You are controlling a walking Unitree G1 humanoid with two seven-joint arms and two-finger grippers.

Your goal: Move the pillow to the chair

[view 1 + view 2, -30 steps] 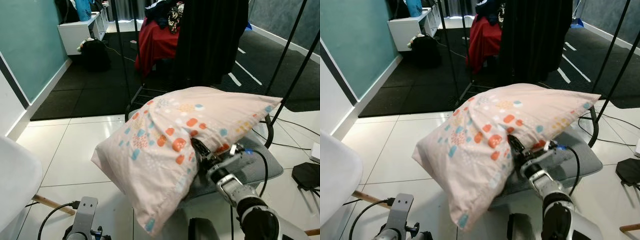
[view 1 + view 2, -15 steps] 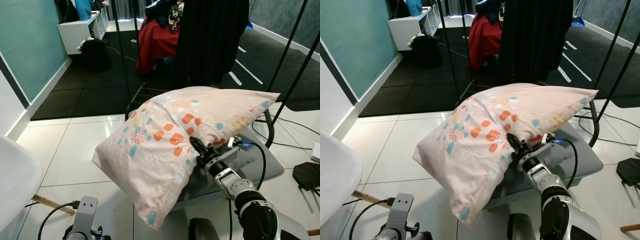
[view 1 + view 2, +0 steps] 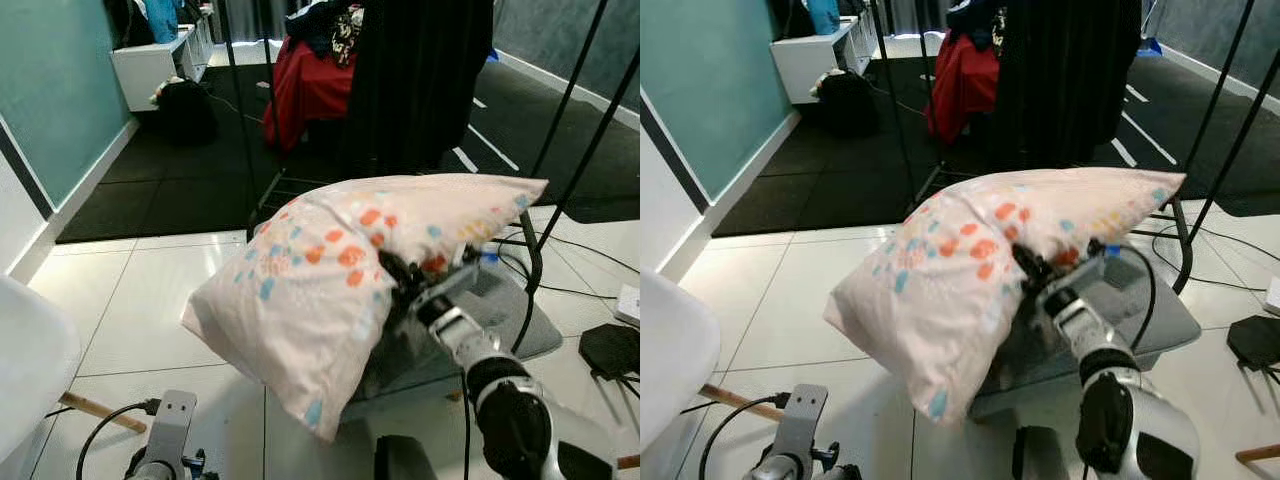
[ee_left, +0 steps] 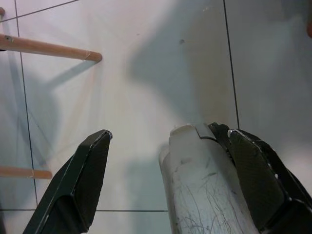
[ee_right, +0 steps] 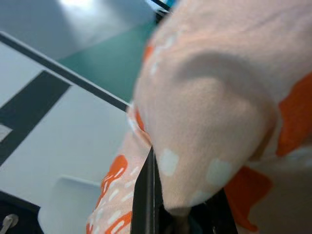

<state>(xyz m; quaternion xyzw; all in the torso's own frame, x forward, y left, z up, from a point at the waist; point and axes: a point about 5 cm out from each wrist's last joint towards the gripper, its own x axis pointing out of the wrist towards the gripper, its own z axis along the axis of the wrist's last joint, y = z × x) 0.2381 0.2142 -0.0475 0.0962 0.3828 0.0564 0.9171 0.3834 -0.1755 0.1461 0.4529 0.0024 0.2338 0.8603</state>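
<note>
The pillow (image 3: 330, 280), pale pink with orange, blue and white spots, is held up in the air in front of you, its long body running from a low corner on your left to a raised corner on your right, above the white tiled floor (image 3: 140, 300). Your right gripper (image 3: 392, 275) is pressed into the pillow's underside near its middle, the black fingers closed on a bunched fold of the cover; in the right wrist view you see that fold (image 5: 204, 146) pinched between the fingers (image 5: 144, 204). Behind and below the pillow, just beside your right forearm, lies a grey padded seat (image 3: 500, 310) in front of a rack of black metal tubing (image 3: 530, 270). Your left gripper (image 4: 161, 185) hangs low over the floor tiles with its two black fingers (image 4: 83, 180) spread wide apart, holding nothing; a scuffed white cylindrical part (image 4: 204, 190) sits between them, against one finger, and a wooden leg (image 4: 48, 48) crosses the tiles beyond. At your far left you see the rounded edge of a white chair (image 3: 30, 360), well apart from the pillow. Farther back, on the dark carpet (image 3: 180, 180), stand a red-draped piece of furniture (image 3: 310, 85) heaped with clothing, a hanging black cloth (image 3: 420, 80), a black bag (image 3: 185, 105) and a white low shelf (image 3: 160, 60) against the teal wall (image 3: 50, 90).
</note>
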